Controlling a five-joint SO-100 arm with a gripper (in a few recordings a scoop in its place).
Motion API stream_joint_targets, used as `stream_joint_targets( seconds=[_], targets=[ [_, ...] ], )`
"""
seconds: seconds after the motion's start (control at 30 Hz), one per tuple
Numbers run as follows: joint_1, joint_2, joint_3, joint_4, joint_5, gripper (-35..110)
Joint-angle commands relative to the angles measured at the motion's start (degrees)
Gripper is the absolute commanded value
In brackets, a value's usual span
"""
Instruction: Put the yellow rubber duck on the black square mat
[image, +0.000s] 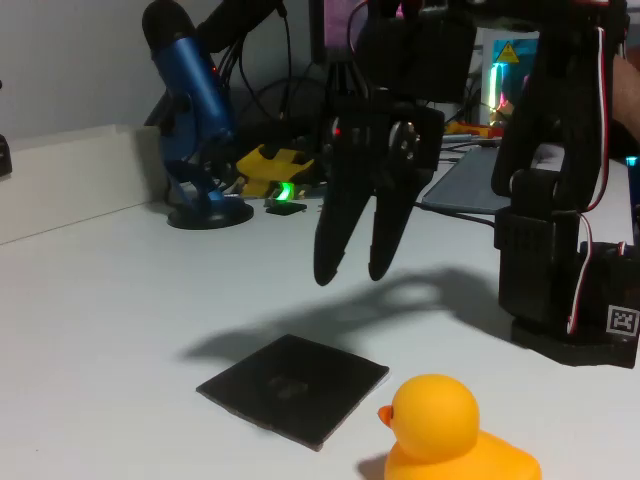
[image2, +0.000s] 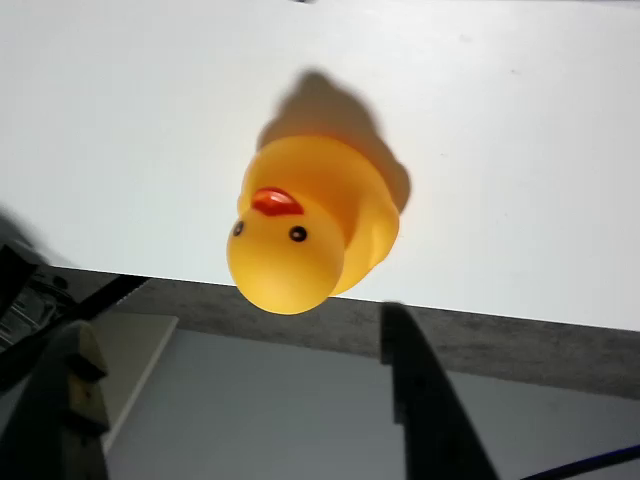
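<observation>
In the fixed view a blue microphone (image: 190, 110) stands on its round base at the far left of the white tabletop (image: 90, 330), close to the back edge. Just right of it, among cables, lies a yellow object (image: 268, 165) with a small green light below it.

Nearer the front edge, about midway across, the black square mat (image: 293, 388) lies flat, turned so 1 corner points toward the camera, with a faint grey mark at its centre. Nothing rests on it.

Above and slightly behind the mat the black gripper (image: 354, 270) hangs in the air, pointing down. Its 2 fingers (image: 335, 235) are partly open, and nothing is between them. Its shadow falls on the tabletop behind the mat.

The yellow rubber duck (image: 445, 435) sits on the tabletop just right of the mat's right corner, at the front edge, its orange beak pointing left toward the mat. Whether duck and mat touch cannot be told. In the wrist view the duck (image2: 310, 230) sits close to the table's edge, clear of both dark fingers (image2: 425, 400).

At the right, the arm's black base (image: 565, 300) stands on the tabletop, with a square marker on its lower part.
</observation>
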Motion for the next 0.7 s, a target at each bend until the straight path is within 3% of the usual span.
stream_joint_targets(
  seconds=[0.0, 0.67],
  targets=[
    [0.53, 0.62, 1.67, 0.18, -1.23, 32],
    [0.00, 0.00, 5.01, -0.44, -1.14, 32]
  ],
)
